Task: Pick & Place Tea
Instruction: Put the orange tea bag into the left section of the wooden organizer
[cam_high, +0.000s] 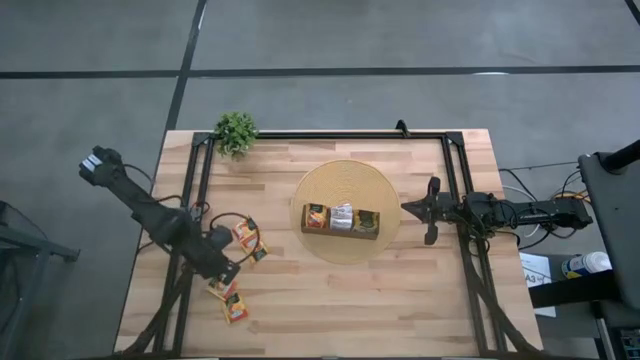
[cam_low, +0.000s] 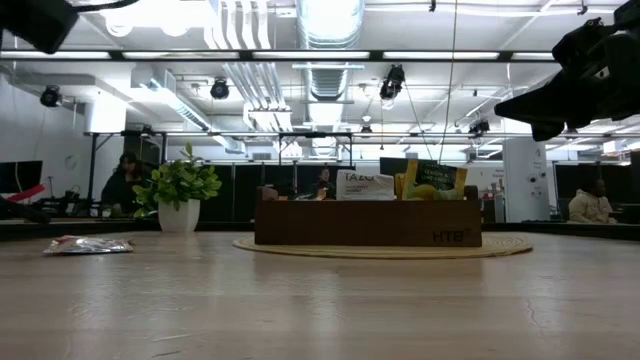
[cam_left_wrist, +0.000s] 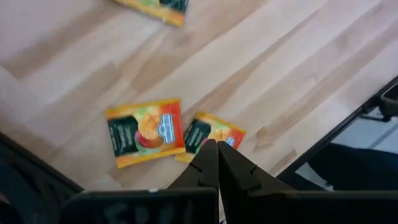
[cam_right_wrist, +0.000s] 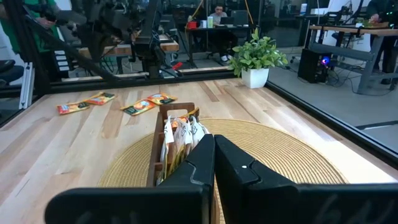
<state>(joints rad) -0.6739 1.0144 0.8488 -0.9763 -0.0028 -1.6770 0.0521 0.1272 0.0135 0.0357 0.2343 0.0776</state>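
Several tea sachets lie flat on the wooden table at its near left: two toward the box and two nearer the front edge. In the left wrist view they are yellow-orange with a dark panel. My left gripper hovers above them, pointing steeply down, shut and holding nothing. The dark-brown divided box holds more sachets upright and stands on a round woven mat. My right gripper waits shut and level beside the mat's right rim.
A small potted plant stands at the far left corner. A black frame rail runs along the far edge and down both sides of the table. Bare wood lies between the loose sachets and the mat. People sit at desks in the room beyond.
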